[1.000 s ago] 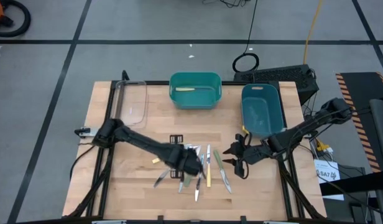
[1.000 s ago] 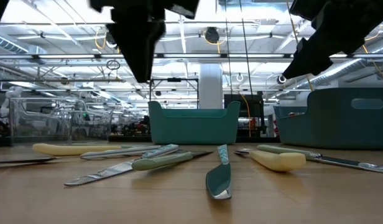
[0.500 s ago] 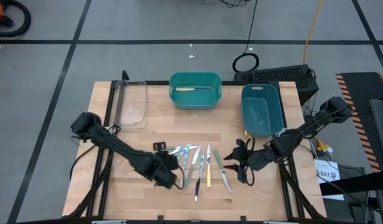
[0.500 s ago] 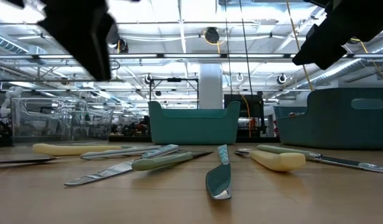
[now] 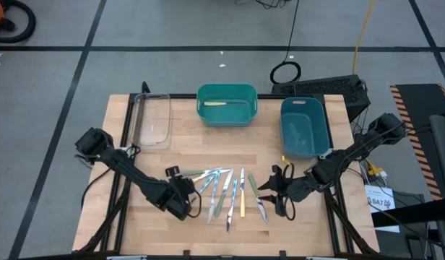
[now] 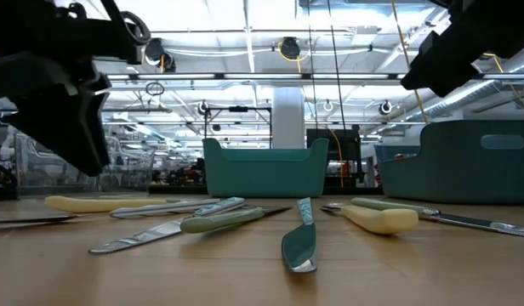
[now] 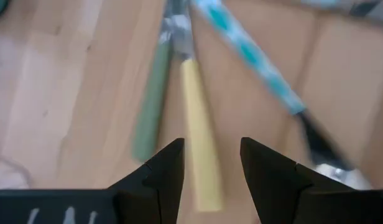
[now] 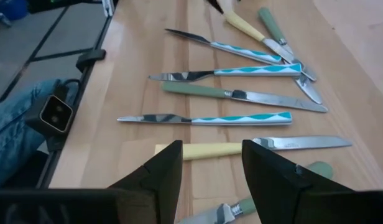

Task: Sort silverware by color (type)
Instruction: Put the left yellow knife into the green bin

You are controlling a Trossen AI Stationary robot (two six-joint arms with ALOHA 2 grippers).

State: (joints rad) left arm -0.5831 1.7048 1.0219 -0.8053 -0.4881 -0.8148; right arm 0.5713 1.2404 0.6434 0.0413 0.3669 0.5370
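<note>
**Both tools open and empty over the silverware pile**

The silverware point(image 5: 230, 193) lies loose on the wooden counter point(image 5: 316, 224), fanned out at the front middle — yellow, pale green and blue-patterned handles, some touching or crossing. One yellow utensil point(image 5: 215, 103) sits inside the teal bin point(image 5: 227, 105) at the back middle. The blue bin point(image 5: 305, 128) at the back right and the clear tray point(image 5: 152, 118) at the back left are well apart from the pile.

The left tool point(image 5: 178, 204) is low at the pile's left edge, fingers spread with nothing between them; in its wrist view a yellow handle point(image 7: 198, 155) lies on the counter past the gap, a green handle point(image 7: 151, 106) just beside it.

The right tool point(image 5: 277, 193) is at the pile's right edge, fingers parted — also empty. Its wrist view looks across the spread knives, a green-handled knife point(image 8: 241, 148) nearest.
</note>
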